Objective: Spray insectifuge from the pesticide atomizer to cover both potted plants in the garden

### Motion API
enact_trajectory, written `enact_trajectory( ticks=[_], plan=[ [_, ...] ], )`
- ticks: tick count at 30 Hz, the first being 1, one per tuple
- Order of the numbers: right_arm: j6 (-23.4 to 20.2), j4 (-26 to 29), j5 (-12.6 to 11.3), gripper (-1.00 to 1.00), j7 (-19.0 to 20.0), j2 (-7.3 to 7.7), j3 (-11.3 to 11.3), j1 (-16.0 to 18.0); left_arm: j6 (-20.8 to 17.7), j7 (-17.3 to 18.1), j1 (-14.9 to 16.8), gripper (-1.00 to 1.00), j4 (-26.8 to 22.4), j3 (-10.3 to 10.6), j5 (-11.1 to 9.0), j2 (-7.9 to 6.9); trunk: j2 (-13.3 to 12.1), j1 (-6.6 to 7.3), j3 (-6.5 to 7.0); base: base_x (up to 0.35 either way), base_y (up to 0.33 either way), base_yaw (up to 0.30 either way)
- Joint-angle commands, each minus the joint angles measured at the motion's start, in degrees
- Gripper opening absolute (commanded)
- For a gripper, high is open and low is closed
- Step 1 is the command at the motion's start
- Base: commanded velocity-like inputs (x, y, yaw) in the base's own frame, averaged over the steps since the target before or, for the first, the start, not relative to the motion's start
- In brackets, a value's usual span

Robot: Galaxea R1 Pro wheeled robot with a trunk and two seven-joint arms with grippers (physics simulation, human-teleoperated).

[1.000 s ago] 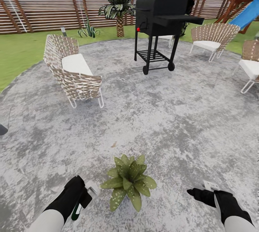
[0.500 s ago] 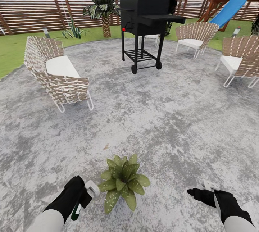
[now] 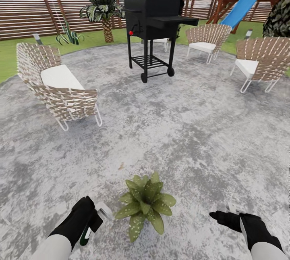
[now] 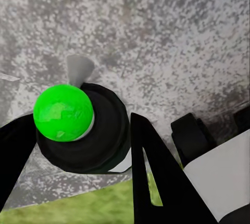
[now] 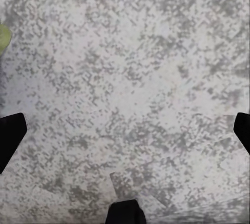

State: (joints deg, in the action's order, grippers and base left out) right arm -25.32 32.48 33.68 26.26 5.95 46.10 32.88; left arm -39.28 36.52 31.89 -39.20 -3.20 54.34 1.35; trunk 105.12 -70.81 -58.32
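Head view, potted plant (image 3: 146, 204) on the patio (image 3: 193, 131) at 6 o'clock, left gripper (image 3: 93, 217) at 7 clamping the pesticide atomizer (image 3: 96, 219), right gripper (image 3: 227, 215) at 5, black grill (image 3: 151, 22) at 12; left wrist view, fingers (image 4: 151, 166) closed around the atomizer's dark body; right wrist view, fingertips (image 5: 10, 135) spread wide over bare paving, nothing held.

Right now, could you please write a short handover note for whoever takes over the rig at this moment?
Left gripper: shut on the pesticide atomizer, beside the near potted plant.
Right gripper: open, holding nothing, over the bare grey patio.
Near potted plant: on the patio between both arms. No second potted plant is in sight.
Done: atomizer picked up. Whether this plant is sprayed yet cannot be told.
Left: aim the nozzle at this plant and cover it, then find and spray the second one.
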Motion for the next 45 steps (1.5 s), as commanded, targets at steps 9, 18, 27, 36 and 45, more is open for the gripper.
enact_trajectory(
  ticks=[9, 18, 27, 36, 45],
  plan=[
    [-0.2, 0.1, 0.6, 1.00, 0.5, -0.06, 0.4, 0.1, 0.0, 0.6, 0.0, -1.00, -0.1, -0.3, 0.6, 0.05, 0.0, 0.01, -0.04, 0.000, 0.260, -0.274],
    [-0.2, 0.1, 0.6, 1.00, 0.5, -0.06, 0.4, 0.1, 0.0, 0.6, 0.0, -1.00, -0.1, -0.3, 0.6, 0.07, 0.0, 0.01, -0.04, 0.000, 0.053, -0.274],
    [-0.2, 0.0, 0.6, 1.00, 0.5, -0.06, 0.4, 0.1, 0.0, 0.6, 0.0, -1.00, -0.1, -0.4, 0.6, 0.05, 0.0, 0.01, -0.04, -0.065, 0.001, -0.098],
    [-0.2, 0.0, 0.9, 1.00, 0.5, -0.47, 0.1, 0.1, 0.0, 0.6, 0.0, -1.00, -0.1, -0.4, 0.6, 0.05, 0.0, 0.01, -0.04, -0.226, 0.092, 0.000],
    [-0.1, -0.1, 0.8, 1.00, 0.6, -0.67, 0.1, 0.1, -0.1, 0.6, 0.0, -1.00, -0.1, -0.7, 0.6, -0.12, 0.0, 0.01, -0.04, -0.022, 0.011, 0.000]
  ],
)
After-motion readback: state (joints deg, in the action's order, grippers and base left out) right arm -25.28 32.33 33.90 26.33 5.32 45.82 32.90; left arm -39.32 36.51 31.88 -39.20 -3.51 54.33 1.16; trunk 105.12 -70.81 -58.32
